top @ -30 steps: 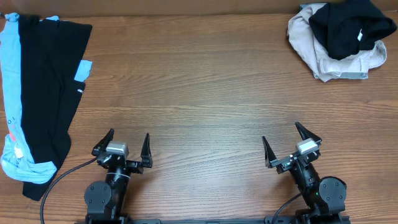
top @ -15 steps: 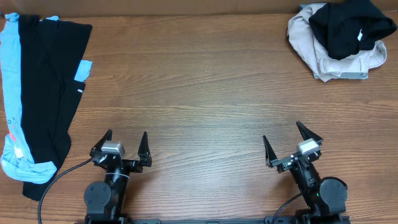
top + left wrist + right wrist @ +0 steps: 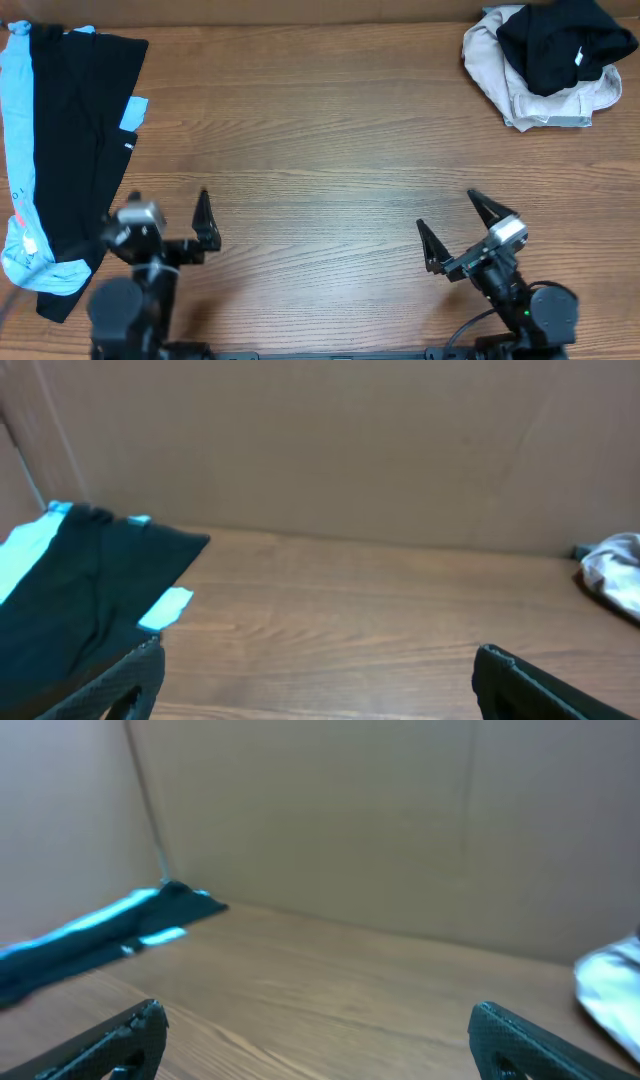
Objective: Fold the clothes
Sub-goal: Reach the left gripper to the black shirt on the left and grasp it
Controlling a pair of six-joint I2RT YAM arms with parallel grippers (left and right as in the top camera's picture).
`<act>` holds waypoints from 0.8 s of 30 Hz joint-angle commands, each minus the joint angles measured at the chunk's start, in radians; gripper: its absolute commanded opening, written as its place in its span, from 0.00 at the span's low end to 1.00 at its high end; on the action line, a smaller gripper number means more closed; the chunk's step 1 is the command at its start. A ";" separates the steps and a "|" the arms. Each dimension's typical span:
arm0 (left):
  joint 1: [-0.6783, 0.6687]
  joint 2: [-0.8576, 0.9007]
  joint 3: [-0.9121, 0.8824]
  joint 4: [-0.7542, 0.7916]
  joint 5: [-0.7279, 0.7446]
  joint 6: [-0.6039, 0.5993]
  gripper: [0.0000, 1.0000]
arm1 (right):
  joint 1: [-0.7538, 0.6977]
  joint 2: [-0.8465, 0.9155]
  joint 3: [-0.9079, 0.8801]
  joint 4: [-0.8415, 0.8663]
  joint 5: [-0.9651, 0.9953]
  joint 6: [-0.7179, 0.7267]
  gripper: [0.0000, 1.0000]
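The black garment (image 3: 78, 150) lies flat along the table's left edge, with a small light-blue tag (image 3: 133, 110) and a white label on its right side. It partly covers a light blue shirt (image 3: 15, 130). It also shows in the left wrist view (image 3: 90, 590) and, blurred, in the right wrist view (image 3: 100, 945). My left gripper (image 3: 168, 205) is open and empty, just right of the garment's lower part; its left finger is close to the cloth (image 3: 318, 655). My right gripper (image 3: 447, 212) is open and empty at the front right (image 3: 318, 1012).
A beige garment (image 3: 520, 90) with another black garment (image 3: 555, 45) on it is bunched at the far right corner; it shows in the left wrist view (image 3: 612, 565). A cardboard wall (image 3: 330, 440) stands behind the table.
My left arm has swung left toward the black garment, its gripper still open. My right gripper has risen and turned slightly, still open.
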 commanded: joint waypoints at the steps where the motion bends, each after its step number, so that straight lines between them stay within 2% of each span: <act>1: 0.010 0.186 0.198 -0.077 -0.016 0.005 1.00 | 0.002 0.117 0.175 -0.035 -0.089 0.041 1.00; 4: 0.010 0.372 0.415 -0.211 0.013 0.005 1.00 | 0.002 0.276 0.362 -0.149 -0.140 0.041 1.00; 8: 0.010 0.527 0.616 -0.337 0.035 0.043 1.00 | 0.002 0.497 0.617 -0.352 -0.204 0.040 1.00; 14: 0.010 0.621 0.681 -0.391 0.039 0.076 1.00 | 0.002 0.812 0.955 -0.658 -0.247 0.040 1.00; 18: 0.010 0.658 0.681 -0.378 0.042 0.081 1.00 | 0.002 0.958 1.043 -0.680 -0.325 0.045 1.00; 20: 0.011 0.679 0.681 -0.358 0.042 0.133 1.00 | 0.002 1.006 1.045 -0.649 -0.383 0.045 1.00; 24: 0.013 0.745 0.681 -0.340 -0.023 0.136 1.00 | 0.002 1.079 1.045 -0.640 -0.443 0.045 1.00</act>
